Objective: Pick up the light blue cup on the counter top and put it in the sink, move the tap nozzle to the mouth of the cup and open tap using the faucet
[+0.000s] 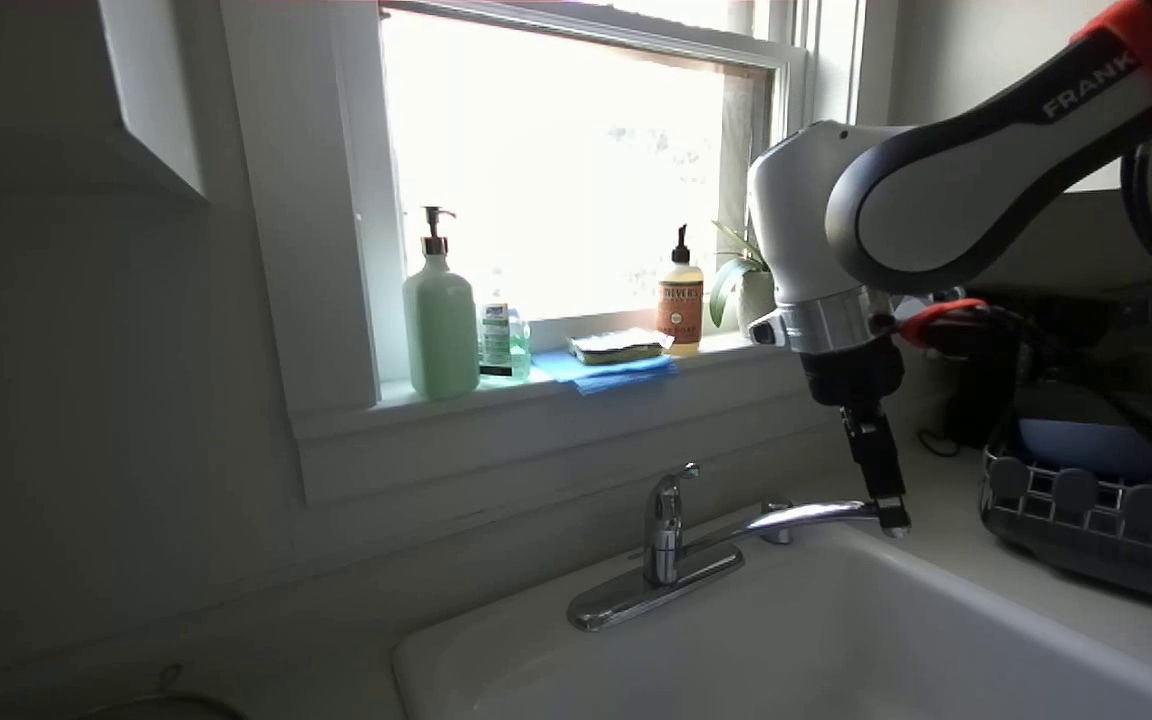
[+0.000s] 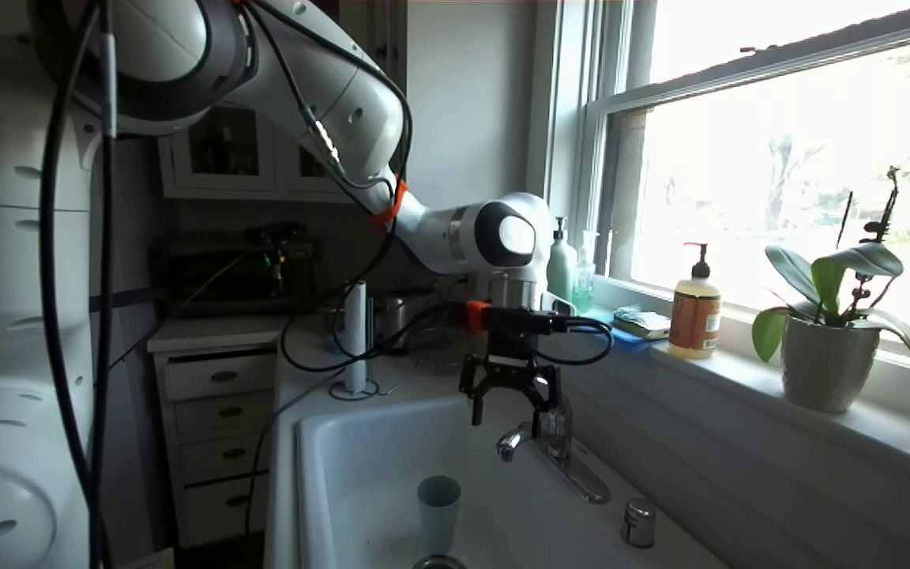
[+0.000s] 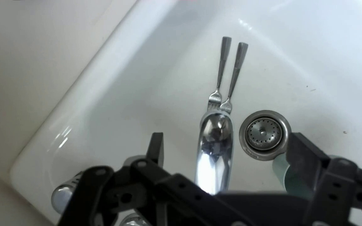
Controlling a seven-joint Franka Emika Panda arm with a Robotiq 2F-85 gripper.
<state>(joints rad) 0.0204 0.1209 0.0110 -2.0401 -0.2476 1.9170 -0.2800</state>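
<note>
Beneath a bright window (image 2: 779, 118), a white sink (image 2: 356, 442) is set into a pale counter (image 1: 946, 515), with daylight falling across it and dim walls (image 1: 136, 420) around. On the sink floor, just beside the metal drain (image 3: 263, 135), stands the light blue cup (image 2: 438, 518), mouth upward; near them lie a fork (image 3: 223, 59) and another utensil (image 3: 239, 59), their heads partly hidden by the tap nozzle (image 3: 215, 149) in the wrist view. The end effector (image 2: 507, 419) hangs over the sink, pointing down, its jaws spread apart; seen from the wrist, the tap nozzle shows in the gap between them, though I cannot tell whether either side touches it. The tap lever (image 1: 669, 495) rises from a chrome base (image 1: 616, 598) on the window side of the sink.

On the sill (image 2: 747, 378) are a green pump bottle (image 1: 443, 330), a smaller clear bottle (image 1: 498, 345), a sponge (image 1: 618, 347) on a blue cloth (image 1: 626, 377), a soap bottle (image 2: 694, 320) with an orange label and a potted plant (image 2: 830, 356). A dark dish rack (image 1: 1106, 550) occupies the counter beside the sink. Farther back, white drawers (image 2: 190, 381) sit below glass-fronted wall cupboards (image 2: 222, 154).
</note>
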